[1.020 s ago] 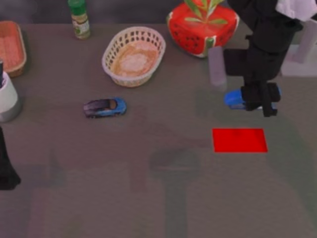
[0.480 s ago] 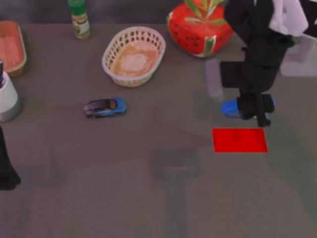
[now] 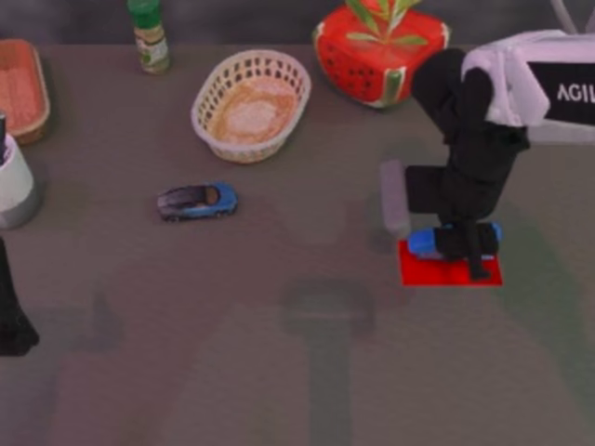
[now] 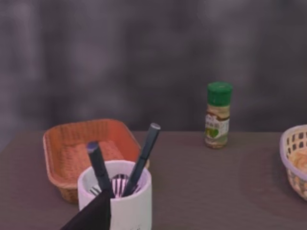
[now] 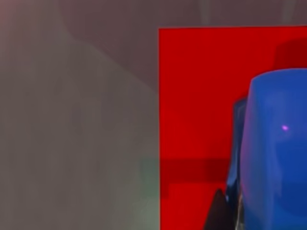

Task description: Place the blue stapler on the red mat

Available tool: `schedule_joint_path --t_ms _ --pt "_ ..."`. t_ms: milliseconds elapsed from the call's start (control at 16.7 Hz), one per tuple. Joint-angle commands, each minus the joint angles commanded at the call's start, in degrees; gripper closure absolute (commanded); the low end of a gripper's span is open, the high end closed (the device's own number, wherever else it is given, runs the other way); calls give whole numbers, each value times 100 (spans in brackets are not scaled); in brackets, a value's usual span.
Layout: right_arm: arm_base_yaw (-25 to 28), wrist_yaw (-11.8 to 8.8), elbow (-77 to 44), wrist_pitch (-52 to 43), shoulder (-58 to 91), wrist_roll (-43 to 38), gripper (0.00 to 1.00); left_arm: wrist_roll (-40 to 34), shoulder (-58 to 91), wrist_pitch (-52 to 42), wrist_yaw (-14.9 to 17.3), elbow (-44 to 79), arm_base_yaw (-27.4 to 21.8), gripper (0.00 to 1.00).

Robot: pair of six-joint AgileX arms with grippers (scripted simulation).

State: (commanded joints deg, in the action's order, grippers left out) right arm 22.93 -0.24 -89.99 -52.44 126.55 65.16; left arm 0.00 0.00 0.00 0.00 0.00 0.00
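The blue stapler (image 3: pixel 423 244) is held across the far part of the red mat (image 3: pixel 437 273), with my right gripper (image 3: pixel 465 247) shut on its middle from above. Only the stapler's two blue ends show beside the black fingers. In the right wrist view the stapler (image 5: pixel 273 143) fills the right side over the red mat (image 5: pixel 196 96), and one dark fingertip (image 5: pixel 218 213) presses against it. I cannot tell whether the stapler touches the mat. My left arm (image 3: pixel 9 321) is parked at the table's left edge.
A blue and dark toy car (image 3: pixel 196 201) lies left of centre. Along the back stand a white basket (image 3: pixel 251 91), a watermelon-patterned pot (image 3: pixel 376 51), a green-capped bottle (image 3: pixel 149 37) and an orange basket (image 3: pixel 20 88). A white pen holder (image 4: pixel 117 196) stands at the left.
My right arm has carried the stapler toward the table's front, from behind the red mat to over it. The left arm has not moved.
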Motion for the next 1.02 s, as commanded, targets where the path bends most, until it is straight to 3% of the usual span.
schedule_joint_path --t_ms 120,900,1020 --pt "0 0 0 0 0 0 100 0 0 0 0 0 0 0" --pt "0 0 0 0 0 0 2 0 0 0 0 0 0 0" --pt "0 0 0 0 0 0 0 0 0 0 0 0 0 0"
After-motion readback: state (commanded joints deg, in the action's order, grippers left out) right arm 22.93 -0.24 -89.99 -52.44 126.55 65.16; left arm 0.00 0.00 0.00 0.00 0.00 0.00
